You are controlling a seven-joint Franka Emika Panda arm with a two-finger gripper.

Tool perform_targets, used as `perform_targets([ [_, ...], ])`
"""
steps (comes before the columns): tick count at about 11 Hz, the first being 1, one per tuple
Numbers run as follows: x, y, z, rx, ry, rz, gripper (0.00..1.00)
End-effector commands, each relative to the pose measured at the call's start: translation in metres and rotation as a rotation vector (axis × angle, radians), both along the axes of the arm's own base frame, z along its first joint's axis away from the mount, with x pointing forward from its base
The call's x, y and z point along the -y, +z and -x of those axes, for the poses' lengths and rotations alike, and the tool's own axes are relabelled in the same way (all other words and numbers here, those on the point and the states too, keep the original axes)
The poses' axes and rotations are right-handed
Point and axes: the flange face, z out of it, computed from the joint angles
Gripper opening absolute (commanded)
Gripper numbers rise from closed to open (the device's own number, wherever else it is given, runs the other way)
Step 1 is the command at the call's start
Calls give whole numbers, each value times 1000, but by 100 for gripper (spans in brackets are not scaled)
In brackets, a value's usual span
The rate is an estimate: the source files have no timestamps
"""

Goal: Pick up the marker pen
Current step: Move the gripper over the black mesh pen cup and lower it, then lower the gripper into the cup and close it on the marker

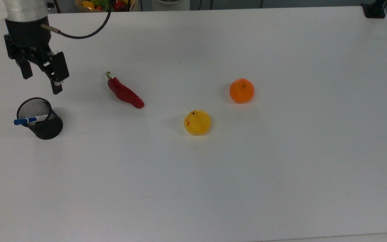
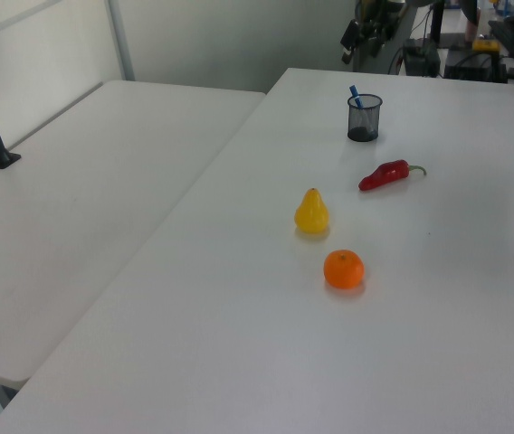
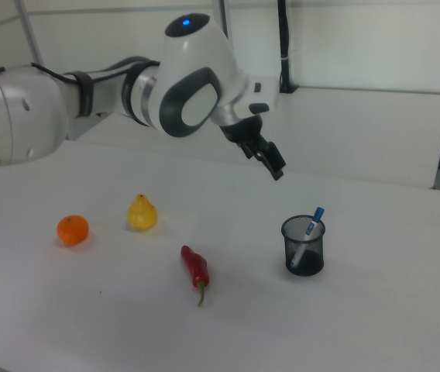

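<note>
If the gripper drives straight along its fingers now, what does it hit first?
Probably bare table just short of the mesh cup, not the marker. The open gripper points down and hangs beside the cup; depth is unclear, so it might clip the rim.

Marker pen leans in cup, beside pepper.

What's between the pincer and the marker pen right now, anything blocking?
Nothing visible. The pincer hangs open in the air above the table, clear of the black mesh cup. The marker pen leans in that cup with its blue cap sticking out over the rim. The red pepper lies off to the side.
</note>
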Motion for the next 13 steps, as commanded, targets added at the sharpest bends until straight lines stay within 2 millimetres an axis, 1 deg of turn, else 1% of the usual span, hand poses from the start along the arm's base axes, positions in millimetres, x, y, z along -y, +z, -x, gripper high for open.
perform_targets([
  [1, 23, -34, -15, 72, 7, 95, 100],
  [2, 29, -47, -20, 81, 26, 149, 100],
  [4, 50, -67, -23, 103, 21, 212, 100],
  [5, 57, -73, -23, 111, 16, 227, 98],
  [7, 67, -72, -23, 115, 3, 236, 97],
  [8, 68, -73, -22, 112, 2, 238, 94],
  [9, 67, -74, -22, 108, 4, 241, 93],
  [10, 67, -78, -22, 103, 4, 238, 93],
  [11, 67, -89, -24, 89, 6, 233, 93],
  [13, 66, -96, -25, 80, 9, 230, 94],
])
